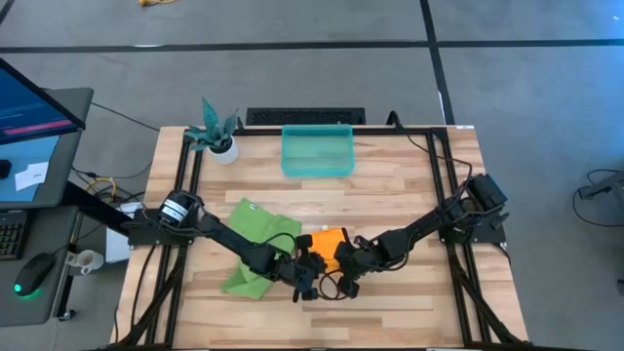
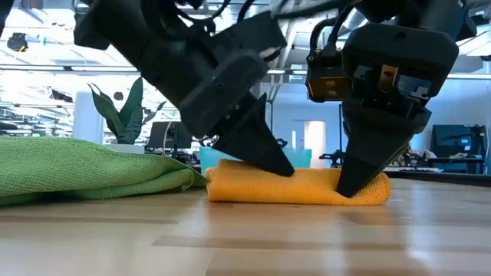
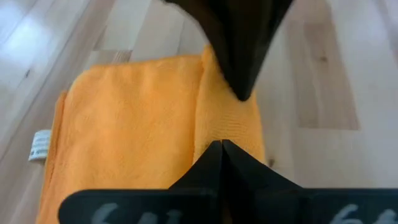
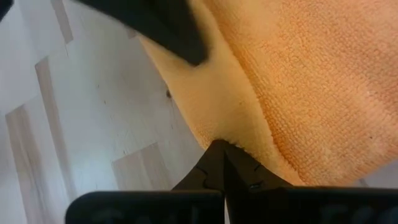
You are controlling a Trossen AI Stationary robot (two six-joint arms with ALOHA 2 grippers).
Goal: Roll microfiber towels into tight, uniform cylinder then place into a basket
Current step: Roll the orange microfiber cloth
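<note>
1. Orange-yellow towel (image 2: 295, 186) lies folded into a low, flat bundle on the wooden surface (image 1: 390, 205), near the front edge and about midway across, with both arms bent over it.
2. Left gripper (image 2: 280, 165) presses down onto the top of the bundle toward its middle; in the left wrist view its fingers meet at a point with the cloth's edge pinched between them, so it is closed on the towel.
3. Right gripper (image 2: 349, 188) bites the bundle's other end, fingers likewise drawn together on a fold of orange cloth, as the right wrist view shows.
4. From table height the bundle's long axis runs across the view, and the 2 grippers sit along that axis, left one nearer the centre and right one at the end.
5. Lime green towel (image 1: 255, 232) lies loose and crumpled just beside the orange one, under the left arm.
6. Teal basket (image 1: 317, 151) sits well apart at the far side of the surface, with nothing visible in it, beside a small potted plant (image 1: 216, 132).
7. My guess: the roll is not yet tight, so the next turn depends on both grippers moving square to that long axis.
</note>
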